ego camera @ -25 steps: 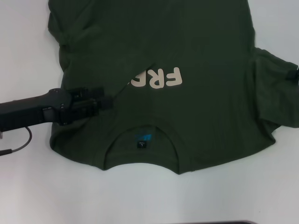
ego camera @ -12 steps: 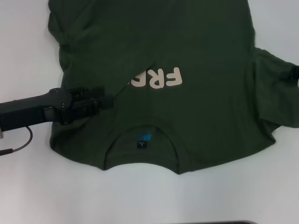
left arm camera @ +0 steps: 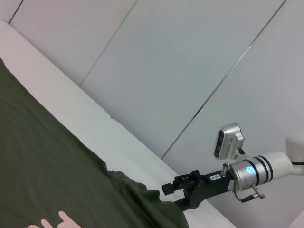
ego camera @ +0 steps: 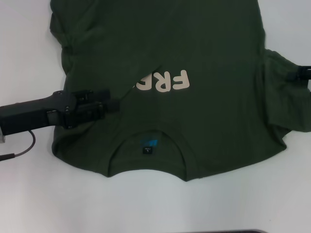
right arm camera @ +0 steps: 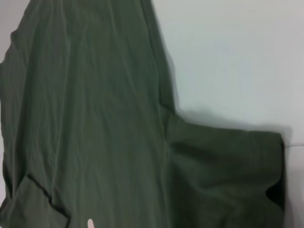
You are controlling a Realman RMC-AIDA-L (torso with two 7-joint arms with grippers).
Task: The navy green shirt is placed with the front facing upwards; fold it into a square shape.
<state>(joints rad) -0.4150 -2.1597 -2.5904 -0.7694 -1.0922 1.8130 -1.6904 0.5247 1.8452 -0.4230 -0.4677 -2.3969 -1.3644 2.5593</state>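
Note:
The navy green shirt (ego camera: 194, 39) lies front up on the white table, collar toward me, with its blue neck label (ego camera: 148, 144) showing. Its left side is folded inward on a diagonal and covers part of the cream lettering (ego camera: 170, 81). My left gripper (ego camera: 114, 103) is well above the shirt at the end of that fold, partly open. At the far right, my right gripper (ego camera: 301, 73) is open at the edge of the right sleeve (ego camera: 284, 92), which is bunched inward. The left wrist view shows that right gripper (left arm camera: 178, 192) open at the sleeve edge.
White table (ego camera: 29, 194) surrounds the shirt on the left, front and right. A thin cable (ego camera: 24, 148) loops beside my left arm. A dark strip (ego camera: 228, 231) runs along the near edge. Grey wall panels (left arm camera: 166, 71) stand behind the table.
My left gripper has stayed still at the end of the fold. The right gripper has come in from the edge.

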